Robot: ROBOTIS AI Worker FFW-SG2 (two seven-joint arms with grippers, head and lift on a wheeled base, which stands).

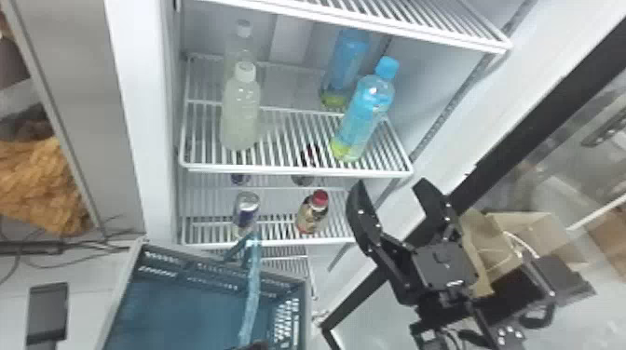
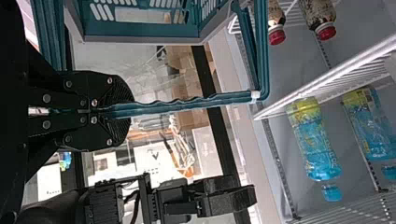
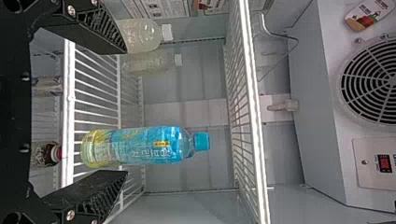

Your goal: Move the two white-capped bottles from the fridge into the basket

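Two white-capped bottles stand one behind the other at the left of the fridge's middle shelf, the front bottle (image 1: pixel 241 114) and the rear bottle (image 1: pixel 242 46). My right gripper (image 1: pixel 385 186) is open before the shelf's right front, well right of them. In the right wrist view, the front bottle (image 3: pixel 140 35) and rear bottle (image 3: pixel 148 63) are near one finger of the open right gripper (image 3: pixel 125 111). The basket (image 1: pixel 177 307) sits below, in front of the fridge. At the bottom edge is my left gripper (image 1: pixel 254 346). In its wrist view, the left gripper (image 2: pixel 122 111) is shut on the basket's handle (image 2: pixel 187 103).
Two blue-capped bottles, the front one (image 1: pixel 365 116) included, occupy the middle shelf's right side. A can (image 1: pixel 246 209) and a red-capped bottle (image 1: pixel 313 213) stand on the shelf below. The upper shelf's edge (image 1: pixel 372 28) overhangs them. Cardboard boxes (image 1: pixel 493 242) lie beyond the right arm.
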